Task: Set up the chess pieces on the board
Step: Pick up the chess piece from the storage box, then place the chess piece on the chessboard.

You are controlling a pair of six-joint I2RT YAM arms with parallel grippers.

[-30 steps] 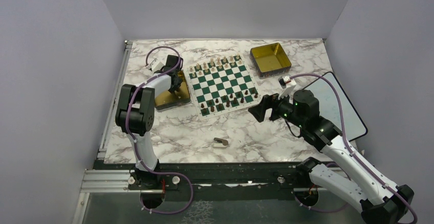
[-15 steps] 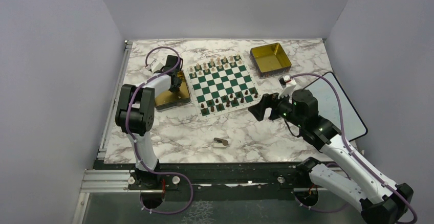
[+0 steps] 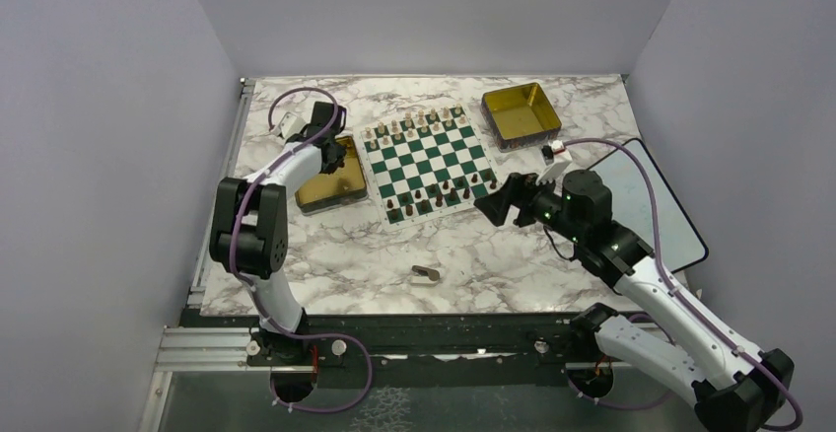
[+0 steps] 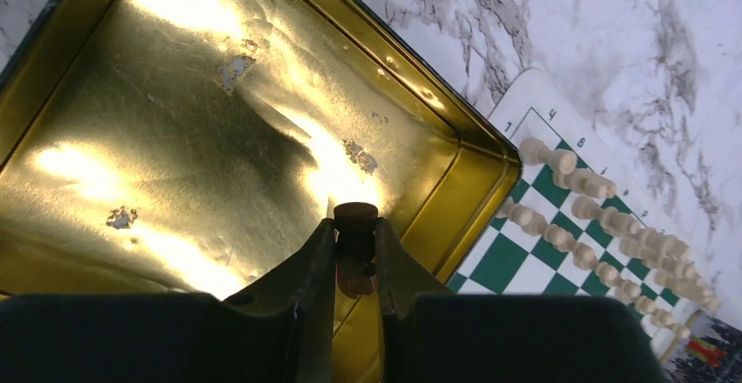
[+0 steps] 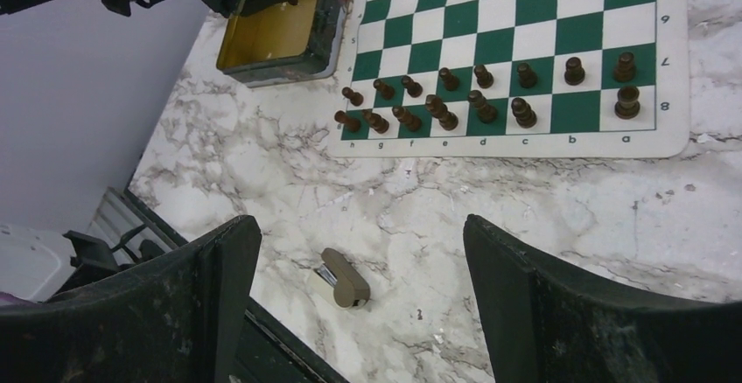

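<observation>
The green-and-white board lies at the table's middle back. Several dark chess pieces stand in its two near rows. My left gripper is shut on one dark chess piece, held base-outward above the gold tin left of the board. From above, the left gripper hangs over that tin. My right gripper stands wide open and empty above bare marble, just off the board's near right corner.
Pale pieces fill the board's far rows. A second gold tin sits at the back right. A small tan object lies on the marble near the front edge, also below the right gripper. A dark-rimmed panel lies at right.
My left gripper has closed on the dark piece in the tin and has risen slightly. The right arm has edged toward the board.
</observation>
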